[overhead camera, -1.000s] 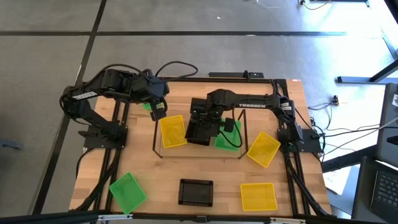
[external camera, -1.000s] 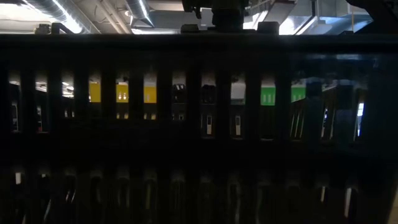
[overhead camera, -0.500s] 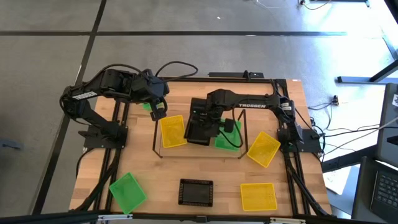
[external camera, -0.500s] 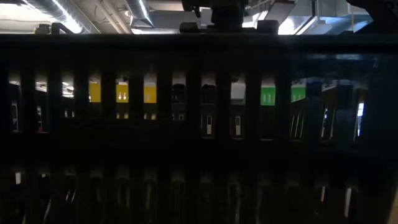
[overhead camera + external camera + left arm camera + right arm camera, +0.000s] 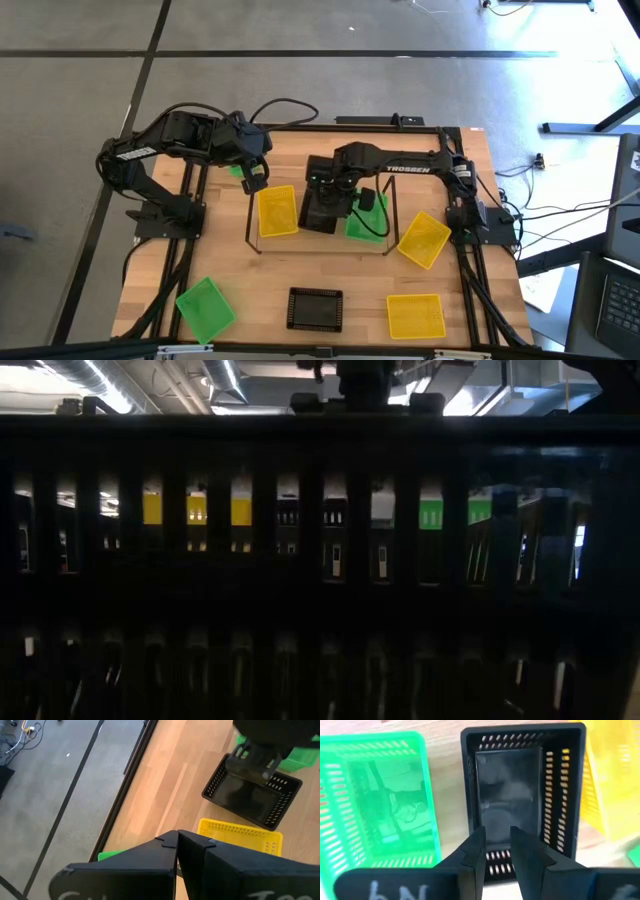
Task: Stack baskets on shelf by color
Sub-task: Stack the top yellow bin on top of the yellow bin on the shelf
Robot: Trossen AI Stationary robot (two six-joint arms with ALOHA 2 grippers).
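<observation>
Three baskets sit side by side on the shelf (image 5: 320,243): yellow (image 5: 278,212), black (image 5: 322,208) and green (image 5: 365,222). My right gripper (image 5: 498,851) is narrowly open over the black basket (image 5: 510,795), at one short end wall. The green basket (image 5: 380,795) and the yellow one (image 5: 605,780) flank it. My left gripper (image 5: 177,851) is shut and empty, off the shelf's far left corner (image 5: 255,180), above another green basket (image 5: 236,170). My right gripper points down at the black basket's short end wall (image 5: 495,862), which shows in the gap between its fingers. I cannot tell whether a finger touches the rim. The basket rests flat on the shelf.
More baskets lie on the table: green (image 5: 205,305) near left, black (image 5: 315,308) at the near edge, yellow (image 5: 415,315) near right, yellow (image 5: 423,238) beside the shelf's right wire frame (image 5: 392,225). The near black basket's slotted wall (image 5: 320,610) fills the low view.
My right gripper has risen slightly over the black basket, which stays on the shelf. In the low view light now shows through that basket's perforations where it was dark.
</observation>
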